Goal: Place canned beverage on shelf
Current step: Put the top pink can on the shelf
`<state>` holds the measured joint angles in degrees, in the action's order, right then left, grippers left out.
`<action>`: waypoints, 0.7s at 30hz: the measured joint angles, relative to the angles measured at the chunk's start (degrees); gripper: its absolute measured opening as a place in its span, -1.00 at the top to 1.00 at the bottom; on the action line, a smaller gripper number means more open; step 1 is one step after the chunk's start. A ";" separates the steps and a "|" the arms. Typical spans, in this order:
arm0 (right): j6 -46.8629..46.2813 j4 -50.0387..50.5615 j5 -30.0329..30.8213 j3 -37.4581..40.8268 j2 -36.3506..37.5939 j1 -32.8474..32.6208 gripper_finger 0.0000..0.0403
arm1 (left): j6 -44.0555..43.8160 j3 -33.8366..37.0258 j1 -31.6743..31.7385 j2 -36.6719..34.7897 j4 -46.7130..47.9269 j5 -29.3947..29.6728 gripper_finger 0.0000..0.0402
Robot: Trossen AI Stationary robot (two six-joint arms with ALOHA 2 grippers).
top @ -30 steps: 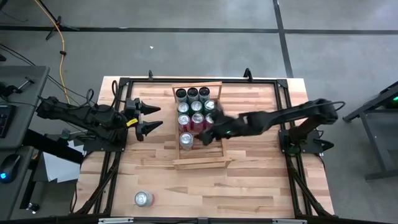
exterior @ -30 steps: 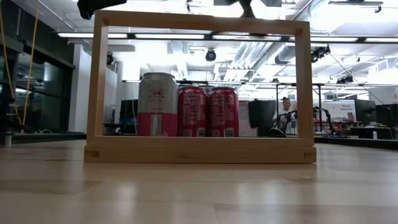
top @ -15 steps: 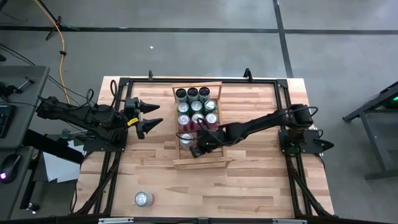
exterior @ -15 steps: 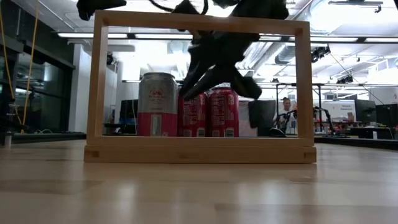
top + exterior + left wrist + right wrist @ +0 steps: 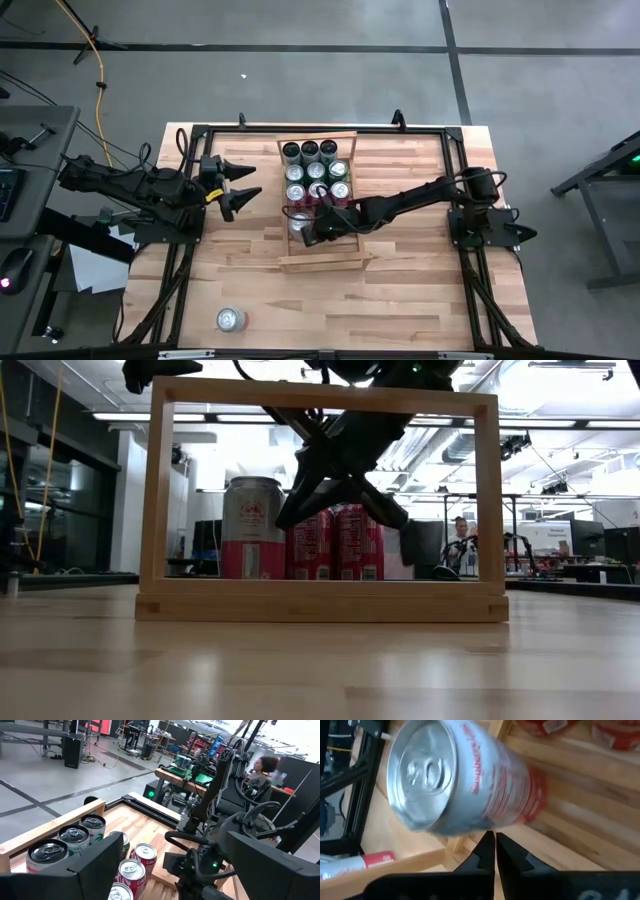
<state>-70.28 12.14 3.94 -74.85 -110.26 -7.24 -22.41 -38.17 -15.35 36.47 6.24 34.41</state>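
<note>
The shelf point(image 5: 357, 200) is a light-wood slatted rack in the middle of the table, with several cans standing in rows. At its near left stands a silver-and-pink can point(image 5: 298, 222) point(image 5: 465, 785), upright on the slats. Behind it are red cans point(image 5: 345, 550). My right gripper point(image 5: 309, 238) point(image 5: 495, 844) is shut. It reaches down inside the shelf, its tips right beside that can's side, slanting down from the table's right. My left gripper point(image 5: 243, 191) hovers open to the left of the shelf, holding nothing. Another can point(image 5: 231, 319) stands alone near the table's front edge. My right gripper's shut fingertips point(image 5: 489, 836) stand right at the lower side wall point(image 5: 485, 822) of the silver-and-pink can, coming slantwise from above and the table's right. I cannot tell whether they touch it. The can stands upright on the shelf's slats.
The shelf's near end bar point(image 5: 320, 600) and raised side rails close in the gripper. Its near right part has bare slats point(image 5: 340, 248). Black frame rails point(image 5: 455, 160) run along the table's edges. A person sits in the room beyond the table point(image 5: 262, 767).
My right gripper has come down into the shelf and moved toward its near left corner, next to the silver-and-pink can, and has shut with nothing between its fingers. The can has stayed where it was.
</note>
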 joint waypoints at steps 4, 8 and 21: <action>-0.24 -0.25 -1.03 0.00 -0.30 0.60 1.00 | 0.02 0.00 0.00 0.00 0.02 1.07 -0.70; -1.50 -1.15 -3.09 0.00 -1.47 0.63 1.00 | 0.01 0.00 0.00 0.00 0.07 1.06 -0.70; -6.60 -8.92 -1.71 0.00 -5.05 0.45 1.00 | 0.02 0.00 -0.02 0.00 0.42 1.05 -0.70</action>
<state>-76.89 3.22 2.23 -74.85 -115.31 -6.79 -22.39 -38.17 -15.38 36.47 6.66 35.46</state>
